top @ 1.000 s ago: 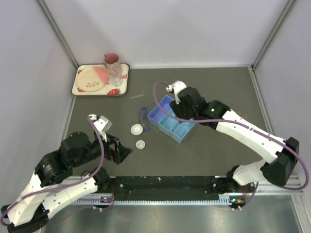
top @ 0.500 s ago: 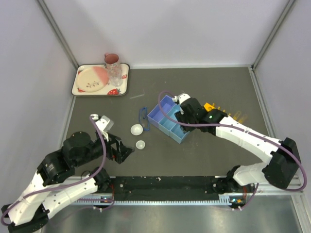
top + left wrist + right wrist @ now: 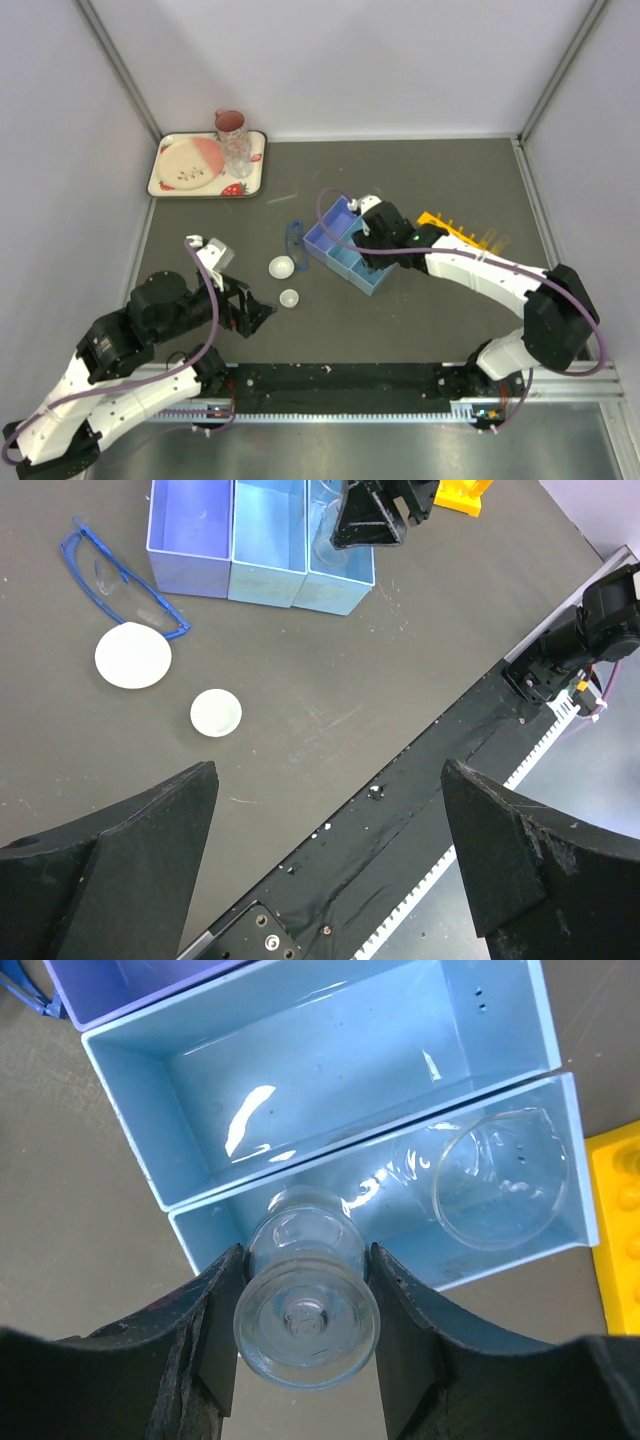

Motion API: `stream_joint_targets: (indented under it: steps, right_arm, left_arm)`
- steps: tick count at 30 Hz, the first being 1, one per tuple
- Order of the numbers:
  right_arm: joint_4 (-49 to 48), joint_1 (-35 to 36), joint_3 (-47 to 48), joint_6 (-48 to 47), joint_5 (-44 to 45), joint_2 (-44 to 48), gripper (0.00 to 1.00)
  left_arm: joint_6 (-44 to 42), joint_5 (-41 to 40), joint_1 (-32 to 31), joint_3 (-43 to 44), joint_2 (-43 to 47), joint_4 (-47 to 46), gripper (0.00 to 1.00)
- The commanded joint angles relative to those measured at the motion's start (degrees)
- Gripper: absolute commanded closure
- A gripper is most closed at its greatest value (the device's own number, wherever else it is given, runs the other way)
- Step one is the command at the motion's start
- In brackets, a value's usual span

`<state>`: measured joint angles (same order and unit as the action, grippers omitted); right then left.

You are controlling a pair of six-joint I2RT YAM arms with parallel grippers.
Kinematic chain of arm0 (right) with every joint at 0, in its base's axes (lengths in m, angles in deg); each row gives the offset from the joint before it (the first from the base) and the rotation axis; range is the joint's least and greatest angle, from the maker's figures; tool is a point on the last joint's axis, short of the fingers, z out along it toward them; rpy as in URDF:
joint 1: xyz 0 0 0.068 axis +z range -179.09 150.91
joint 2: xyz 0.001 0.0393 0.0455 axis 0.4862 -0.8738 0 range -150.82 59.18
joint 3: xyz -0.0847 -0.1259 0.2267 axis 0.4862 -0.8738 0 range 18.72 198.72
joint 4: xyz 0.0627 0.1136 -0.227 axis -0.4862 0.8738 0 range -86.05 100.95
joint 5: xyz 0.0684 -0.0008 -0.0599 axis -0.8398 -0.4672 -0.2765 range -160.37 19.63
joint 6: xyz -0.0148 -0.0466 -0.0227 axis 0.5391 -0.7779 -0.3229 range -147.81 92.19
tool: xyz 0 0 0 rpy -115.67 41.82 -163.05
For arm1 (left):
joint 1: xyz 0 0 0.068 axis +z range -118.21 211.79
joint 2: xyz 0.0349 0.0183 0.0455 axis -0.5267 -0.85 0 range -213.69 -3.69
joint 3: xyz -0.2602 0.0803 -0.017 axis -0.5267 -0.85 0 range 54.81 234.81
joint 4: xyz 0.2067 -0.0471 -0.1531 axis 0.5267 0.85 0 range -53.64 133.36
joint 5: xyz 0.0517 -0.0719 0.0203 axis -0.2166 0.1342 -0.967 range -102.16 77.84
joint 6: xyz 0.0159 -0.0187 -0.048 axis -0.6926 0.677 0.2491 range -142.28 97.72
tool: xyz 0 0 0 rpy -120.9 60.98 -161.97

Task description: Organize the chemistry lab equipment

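Blue tray (image 3: 332, 243) on dark tabletop (image 3: 450, 330) (white walls (image 3: 330, 60)), right hand (image 3: 305, 1258) grasping glass vessel (image 3: 305, 1312), left hand (image 3: 328, 772) released.

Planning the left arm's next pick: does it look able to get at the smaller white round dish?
Probably yes: the left gripper is open, the smaller white round dish lies on bare table just ahead, apart from the larger white dish.

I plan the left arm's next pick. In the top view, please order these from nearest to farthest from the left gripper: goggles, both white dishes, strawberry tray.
From the left gripper:
1. Smaller white dish, just right of it.
2. Larger white dish, slightly farther back.
3. Goggles, behind both dishes.
4. Strawberry tray, far back-left corner.
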<state>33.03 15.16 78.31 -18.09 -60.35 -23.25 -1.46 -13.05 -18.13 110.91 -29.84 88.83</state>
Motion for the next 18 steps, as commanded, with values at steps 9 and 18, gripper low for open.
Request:
stream_joint_targets:
  steps: [9, 18]
  right_arm:
    - [-8.5, -0.7, -4.8, 2.5, -1.7, -3.0, 0.73]
    - [-10.3, -0.6, -5.2, 3.1, -1.7, -5.3, 0.61]
  left_arm:
    - [-0.8, 0.5, 0.3, 0.2, -0.7, -1.8, 0.01]
    - [-0.4, 0.4, 0.2, -0.5, -0.1, -1.8, 0.01]
